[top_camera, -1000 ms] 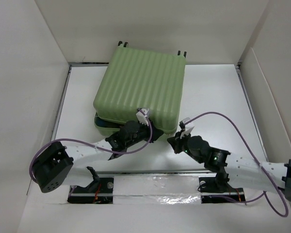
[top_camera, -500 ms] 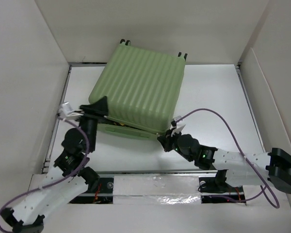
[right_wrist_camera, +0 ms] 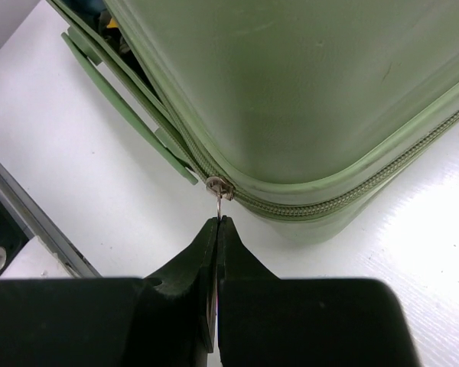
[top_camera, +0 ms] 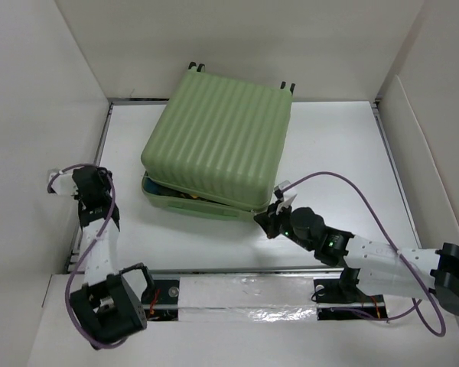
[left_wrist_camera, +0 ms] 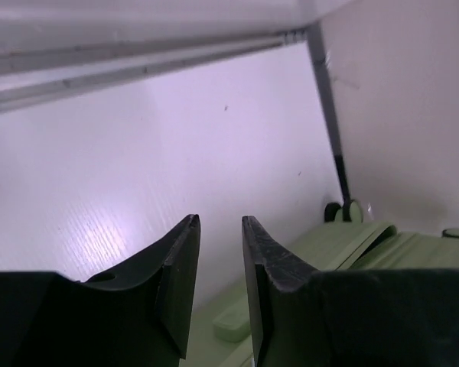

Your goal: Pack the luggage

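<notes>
One luggage [top_camera: 218, 138]; one zipper pull [right_wrist_camera: 219, 203], right hand [right_wrist_camera: 217, 222] pinching.

the luggage [top_camera: 218, 145] has a hard pale green plastic shell with a soft satin sheen, ribbed on top and smooth on the side. its zip [right_wrist_camera: 291, 208] shows fine matt teeth on green tape, and the zip pull [right_wrist_camera: 219, 191] is bright bare metal. the surface [left_wrist_camera: 138, 176] is white, smooth and faintly grained, half-glossy where light pools on it. the right gripper [right_wrist_camera: 216, 223] and left gripper [left_wrist_camera: 219, 223] have jaws of matt black plastic, a little rough at the edges. the cables [top_camera: 333, 175] wear a smooth purple sheath. the walls [top_camera: 30, 92] look like matt white board. a crinkled silvery foil strip [top_camera: 245, 294] shines at the near edge.
</notes>
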`<state>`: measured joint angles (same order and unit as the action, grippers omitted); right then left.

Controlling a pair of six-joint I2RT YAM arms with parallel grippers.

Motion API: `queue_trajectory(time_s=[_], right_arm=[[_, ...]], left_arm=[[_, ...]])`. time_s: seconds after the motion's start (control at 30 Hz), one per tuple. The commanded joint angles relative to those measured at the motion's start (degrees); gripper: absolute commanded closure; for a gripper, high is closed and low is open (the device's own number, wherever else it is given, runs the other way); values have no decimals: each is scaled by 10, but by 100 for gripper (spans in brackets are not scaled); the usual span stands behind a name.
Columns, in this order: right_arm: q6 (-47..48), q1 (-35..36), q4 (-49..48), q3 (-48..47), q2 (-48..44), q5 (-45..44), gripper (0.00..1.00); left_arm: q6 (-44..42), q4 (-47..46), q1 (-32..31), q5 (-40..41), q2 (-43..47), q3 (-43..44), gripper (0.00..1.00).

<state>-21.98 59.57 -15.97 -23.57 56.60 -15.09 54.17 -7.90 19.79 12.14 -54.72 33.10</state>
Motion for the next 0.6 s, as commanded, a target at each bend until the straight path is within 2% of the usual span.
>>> queue_trajectory(time_s=[0.0, 0.1, 0.17, 0.2, 0.37, 0.47, 0.5, 0.57], right_arm=[[13, -4, -75, 2, -20, -3, 100], [20, -9, -83, 5, -14, -6, 100], [31, -9, -80, -6, -8, -5, 100], [33, -9, -77, -11, 1, -4, 100], [54, -9, -84, -73, 60, 40, 100], [68, 33, -96, -127, 140, 58, 100], [75, 51, -93, -184, 165, 59, 100], [99, 110, -71, -257, 254, 68, 100]], left_arm=[[4, -38, 26, -159, -59, 34, 74], [-20, -62, 12, -222, -151, 41, 76], [-5, -111, -19, -242, -169, -1, 77], [1, -167, -33, -250, -173, -19, 77], [4, -216, -142, -254, -183, -59, 78], [35, -281, -184, -256, -180, -97, 79], [40, -302, -220, -250, -180, -104, 79], [50, -309, -250, -233, -176, -118, 79]])
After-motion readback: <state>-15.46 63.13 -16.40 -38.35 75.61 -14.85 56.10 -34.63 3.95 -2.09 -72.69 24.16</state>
